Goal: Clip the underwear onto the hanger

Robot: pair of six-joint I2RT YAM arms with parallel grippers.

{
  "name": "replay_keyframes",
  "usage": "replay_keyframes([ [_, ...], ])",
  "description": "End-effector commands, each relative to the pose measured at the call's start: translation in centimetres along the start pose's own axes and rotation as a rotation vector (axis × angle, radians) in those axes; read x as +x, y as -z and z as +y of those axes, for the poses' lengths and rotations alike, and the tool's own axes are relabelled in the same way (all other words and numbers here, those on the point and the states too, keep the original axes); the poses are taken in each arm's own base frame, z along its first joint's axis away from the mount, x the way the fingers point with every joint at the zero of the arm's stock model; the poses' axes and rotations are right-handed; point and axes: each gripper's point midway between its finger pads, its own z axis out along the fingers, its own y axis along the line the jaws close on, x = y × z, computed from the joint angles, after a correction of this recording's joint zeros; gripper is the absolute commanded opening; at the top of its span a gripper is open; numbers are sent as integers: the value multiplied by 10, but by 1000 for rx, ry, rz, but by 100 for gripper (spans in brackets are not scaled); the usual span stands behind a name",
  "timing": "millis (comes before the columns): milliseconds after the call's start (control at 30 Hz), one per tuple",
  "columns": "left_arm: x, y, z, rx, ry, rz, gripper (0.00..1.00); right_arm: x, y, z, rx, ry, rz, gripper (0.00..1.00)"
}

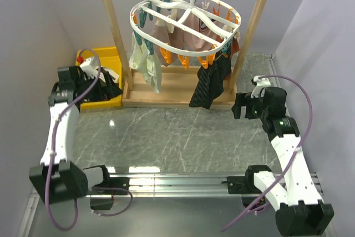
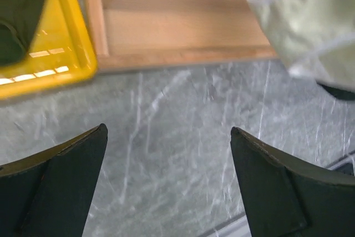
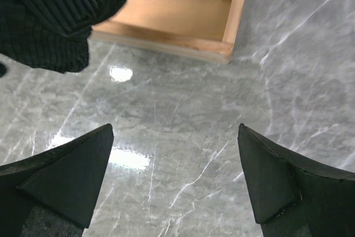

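Marble table; left end effector, right end effector spread; underwear near left one

We see bright, even light; white glare marks the glossy grey marbled bench at nine o'clock of the right wrist view; the near black fingers blur.

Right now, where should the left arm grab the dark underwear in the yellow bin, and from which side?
Probably from straight above: the wall of the yellow bin stands around the underwear, so a sideways reach is blocked. Pinch the dark fabric lying just inside that wall, nearest the open left tool. Most of the garment is out of view.
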Motion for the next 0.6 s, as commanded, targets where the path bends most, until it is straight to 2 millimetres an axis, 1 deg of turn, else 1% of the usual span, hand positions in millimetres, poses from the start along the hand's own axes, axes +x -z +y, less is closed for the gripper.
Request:
replay_keyframes([
  [0,-53,-4,19,-42,-17,-59,98,-7,-6,1,-18,0,23,100],
  [67,-71,-7,34,-87,-18,-66,98,-13,-8,3,-31,2,20,100],
  [100,-90,-11,51,-136,-28,-76,98,-14,-8,6,-50,2,20,100],
  [167,-106,-15,72,-196,-31,-69,96,-14,-9,9,-69,-3,27,100],
  [200,-122,-20,93,-244,-38,-69,95,-13,-9,10,-74,-3,26,100],
  [233,-131,-22,101,-255,-46,-69,93,-12,-9,10,-77,-2,27,100],
  [267,-143,-28,116,-272,-45,-59,91,-12,-9,9,-73,0,27,100],
  [333,-154,-34,135,-298,-87,-56,88,-10,-9,8,-65,2,33,100],
  [367,-163,-41,147,-302,-121,-58,87,-10,-10,7,-62,1,37,100],
  [400,-168,-45,154,-311,-138,-65,86,-9,-11,7,-61,0,40,100],
  [433,-172,-47,166,-353,-147,-73,85,-8,-12,6,-61,-1,45,100],
  [467,-176,-55,176,-362,-155,-77,84,-7,-13,6,-58,-3,52,100],
  [500,-185,-59,182,-367,-194,-99,84,-6,-14,5,-58,-2,54,100],
  [533,-189,-62,190,-389,-202,-109,83,-4,-16,4,-53,-2,63,100],
  [567,-191,-71,199,-393,-212,-109,82,-3,-17,4,-52,-3,67,100],
])
